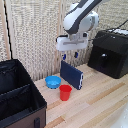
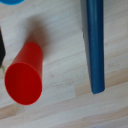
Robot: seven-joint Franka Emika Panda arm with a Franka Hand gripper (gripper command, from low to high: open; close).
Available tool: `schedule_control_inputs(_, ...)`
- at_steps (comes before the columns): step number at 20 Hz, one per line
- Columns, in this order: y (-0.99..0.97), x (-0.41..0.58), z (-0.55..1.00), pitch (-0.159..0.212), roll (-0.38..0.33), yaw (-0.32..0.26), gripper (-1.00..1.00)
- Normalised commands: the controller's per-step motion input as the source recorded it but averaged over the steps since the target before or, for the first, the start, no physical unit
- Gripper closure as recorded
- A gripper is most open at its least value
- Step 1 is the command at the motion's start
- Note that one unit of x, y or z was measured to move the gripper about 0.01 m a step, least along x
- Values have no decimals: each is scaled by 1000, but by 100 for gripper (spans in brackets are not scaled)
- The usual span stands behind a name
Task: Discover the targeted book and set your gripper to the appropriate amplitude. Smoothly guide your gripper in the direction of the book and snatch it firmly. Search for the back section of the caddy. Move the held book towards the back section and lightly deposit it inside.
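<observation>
My claw (image 1: pixel 70 55) hangs near the top centre of the exterior view, above the book (image 1: pixel 72 75), with its two dark fingers pointing down and a wide gap between them. Nothing sits in that gap, so I hold nothing yet. How wide I stand exactly is hard to read at this size; I judge it open enough for a thin cover.

The book stands on its long edge in the middle of the frame, leaning slightly, its top edge just under my fingertips. I take it that I hang straight over it because that narrow upper edge is the only part I can pinch from above. In the wrist view the book (image 2: pixel 94 45) runs as a dark blue bar down the right side of the picture, so I am not quite centred on it.

The red cup (image 1: pixel 65 92) stands upright just in front of the book, low in the centre, and looks empty; its open mouth (image 2: pixel 23 83) fills the lower left of the wrist view. The blue bowl (image 1: pixel 53 81) beside it also seems empty. Both stand close enough that I should lift straight up.

The caddy (image 1: pixel 20 107) fills the lower left, and its compartments show only dark interior. The back section (image 1: pixel 11 76) lies well apart from the book.
</observation>
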Motion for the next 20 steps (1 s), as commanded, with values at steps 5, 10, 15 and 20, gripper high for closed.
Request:
schedule_control_inputs(5,-282,73,-230,33,0,43,-100)
schedule_control_inputs(10,-264,159,-298,11,-1,47,-100)
schedule_control_inputs(15,-262,265,-326,3,-5,85,-100)
schedule_control_inputs(20,-89,315,-257,2,-48,147,-100)
